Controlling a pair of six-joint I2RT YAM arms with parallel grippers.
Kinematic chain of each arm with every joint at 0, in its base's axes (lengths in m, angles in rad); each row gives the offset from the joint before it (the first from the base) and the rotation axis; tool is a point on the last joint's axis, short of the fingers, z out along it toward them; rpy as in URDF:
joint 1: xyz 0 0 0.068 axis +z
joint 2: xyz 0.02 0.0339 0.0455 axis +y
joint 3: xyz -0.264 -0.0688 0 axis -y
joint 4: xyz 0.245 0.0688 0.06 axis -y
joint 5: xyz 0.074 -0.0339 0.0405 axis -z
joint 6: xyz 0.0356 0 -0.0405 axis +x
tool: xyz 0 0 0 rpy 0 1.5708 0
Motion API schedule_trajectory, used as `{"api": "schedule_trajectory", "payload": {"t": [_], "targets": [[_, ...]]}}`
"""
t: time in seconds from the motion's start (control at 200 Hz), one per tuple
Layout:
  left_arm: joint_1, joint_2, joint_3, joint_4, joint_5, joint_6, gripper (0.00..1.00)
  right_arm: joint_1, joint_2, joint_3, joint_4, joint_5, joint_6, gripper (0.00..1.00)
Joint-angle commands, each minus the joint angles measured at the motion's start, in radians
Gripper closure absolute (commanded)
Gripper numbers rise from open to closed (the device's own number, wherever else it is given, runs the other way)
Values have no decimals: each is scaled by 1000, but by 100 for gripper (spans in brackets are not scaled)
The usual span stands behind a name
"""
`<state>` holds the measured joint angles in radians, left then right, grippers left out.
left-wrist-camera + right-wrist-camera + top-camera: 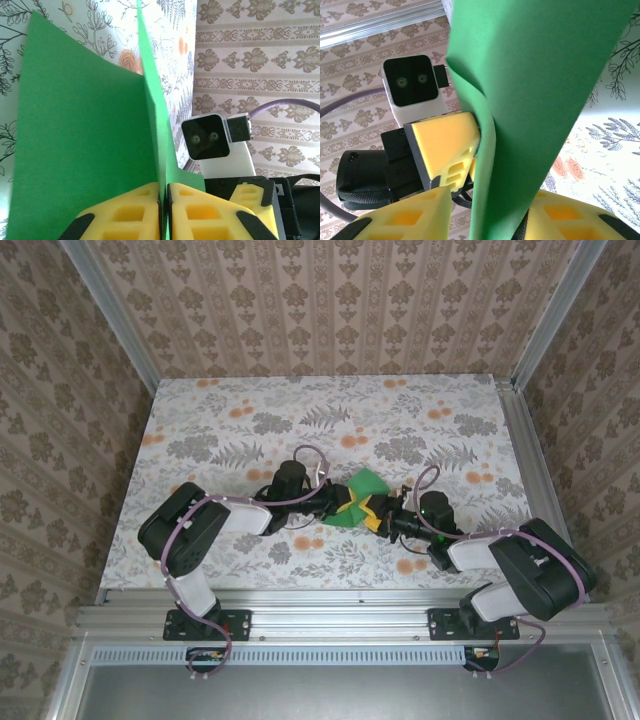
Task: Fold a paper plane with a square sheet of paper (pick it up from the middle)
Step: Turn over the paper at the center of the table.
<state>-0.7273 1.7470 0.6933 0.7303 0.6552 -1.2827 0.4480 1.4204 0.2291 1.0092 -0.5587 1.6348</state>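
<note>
The square sheet of paper [360,492] was near the centre of the top view, a little below the middle, between the two grippers and over the floral table [250,420]. In the left wrist view it stood up as two green flaps that met at a sharp crease, so one fold was already made. I could not tell if its lower edge touched the table.

The left gripper [164,212] had its yellow fingers pressed together at the bottom of its view, pinching the sheet at the crease. The right gripper [490,222] had its fingers partly spread, one on each side of the curved green edge. They did not seem to press the sheet yet.

I judged the step to be an early fold, with the sheet passing from one grip to a two-handed hold. The next move called for the right gripper to close on the sheet without pulling it from the left pinch, so that the crease stayed straight.
</note>
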Motion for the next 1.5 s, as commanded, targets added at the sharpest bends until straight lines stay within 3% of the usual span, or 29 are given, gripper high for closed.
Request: {"api": "schedule_trajectory", "payload": {"t": [0.0, 0.4, 0.545, 0.64, 0.775, 0.825, 0.945, 1.105, 1.21, 1.31, 1.495], "targets": [[4, -35, -6, -26, 3, 40, 85, 3, 2, 15, 42, 16, 9, 67], [14, -45, -21, -29, 4, 50, 77, 0, -18, 24, -88, 5, -55, 82], [25, -66, -21, -61, 7, 69, 67, -12, -111, 64, -356, 7, -178, 89], [36, -103, -15, -136, 7, 115, 60, -26, -205, 131, -680, 32, -346, 92], [56, -211, 38, -410, -5, 289, 50, -32, -294, 318, -1231, 188, -672, 94], [61, -254, 73, -541, -57, 370, 45, -31, -288, 387, -1391, 260, -769, 95], [89, -324, 143, -777, -93, 508, 36, -22, -258, 514, -1653, 438, -915, 96], [132, -345, 182, -891, -75, 587, 35, 54, -155, 706, -1941, 774, -1006, 96], [151, -358, 204, -950, -75, 622, 34, 128, -44, 827, -2085, 958, -1011, 96], [184, -376, 213, -1004, -77, 646, 33, 187, 82, 903, -2167, 1054, -996, 94], [248, -438, 201, -1098, -86, 681, 33, 296, 281, 1025, -2206, 1085, -961, 91]]}}
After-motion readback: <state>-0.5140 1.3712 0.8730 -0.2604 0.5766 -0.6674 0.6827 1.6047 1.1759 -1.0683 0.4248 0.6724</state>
